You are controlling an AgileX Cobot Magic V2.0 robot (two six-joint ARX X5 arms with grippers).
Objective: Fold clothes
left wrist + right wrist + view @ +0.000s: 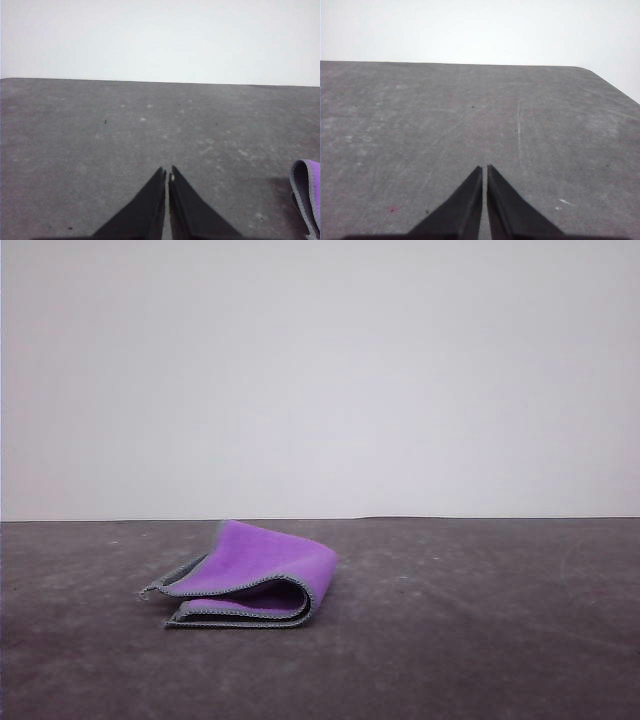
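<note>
The clothes [262, 565] lie folded over on the dark grey table [480, 620], left of centre in the front view, purple side up with the grey-edged layers stacked at the near edge. A purple and grey corner of the clothes [306, 192] shows at the edge of the left wrist view. My left gripper [167, 172] is shut, with nothing between its black fingers, low over bare table and apart from the cloth. Over bare table too, my right gripper [484, 168] is shut and holds nothing.
A plain white wall [320, 370] rises behind the table's far edge. In the right wrist view the table's rounded corner [592, 71] shows. Faint scratches and specks mark the table surface.
</note>
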